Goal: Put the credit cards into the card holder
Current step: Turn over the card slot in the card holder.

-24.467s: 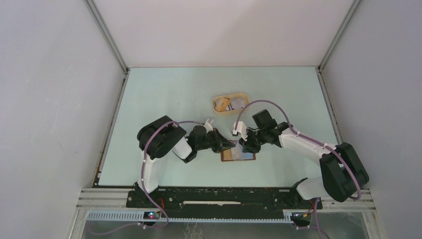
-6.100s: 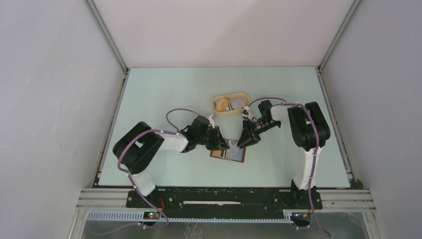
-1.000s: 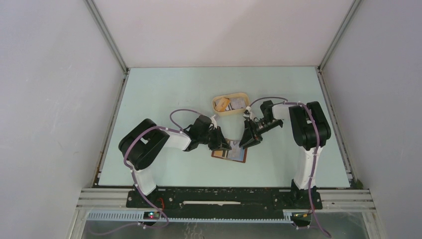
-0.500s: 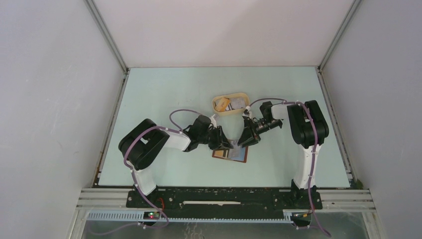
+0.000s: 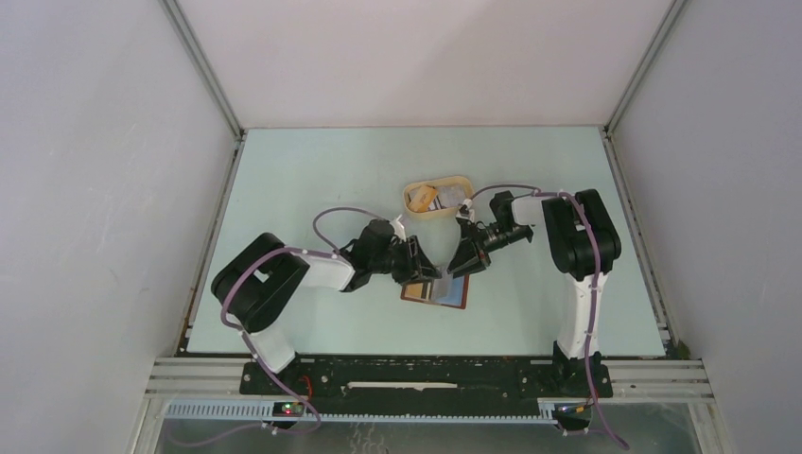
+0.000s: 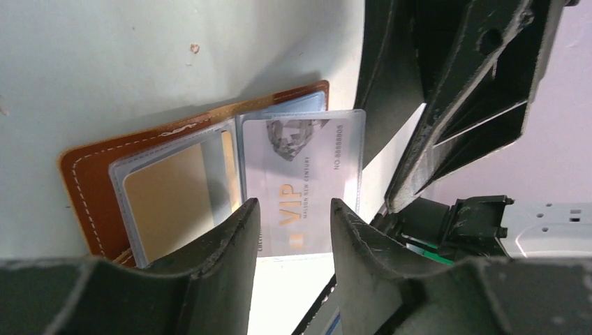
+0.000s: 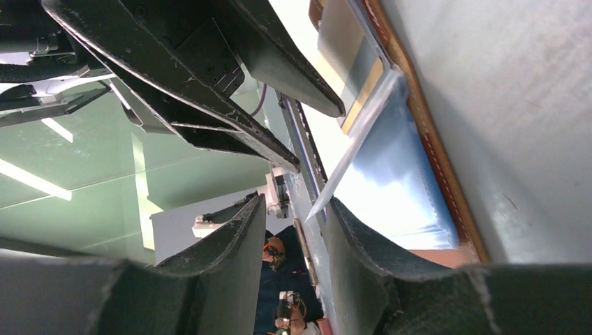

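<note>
The reddish-brown card holder (image 5: 444,296) lies open on the table, its clear inner sleeves (image 6: 174,188) facing up. A silvery VIP credit card (image 6: 301,178) sits partly in a sleeve and sticks out of it. My left gripper (image 6: 293,204) is open just short of that card, with nothing clamped; from above it (image 5: 430,271) is over the holder's left part. My right gripper (image 7: 294,202) is open too. A raised thin sheet edge (image 7: 352,157) reaches its right finger. More credit cards (image 5: 446,196) lie in the tan tray.
The tan oval tray (image 5: 409,199) stands just behind the two grippers. The right gripper (image 5: 461,265) faces the left one closely over the holder. Enclosure walls rise on three sides, and the arm bases line the near edge.
My left gripper's jaws have spread apart and let go of the VIP card, and the arm has drawn back a little. The right gripper has edged slightly towards the left one over the holder.
</note>
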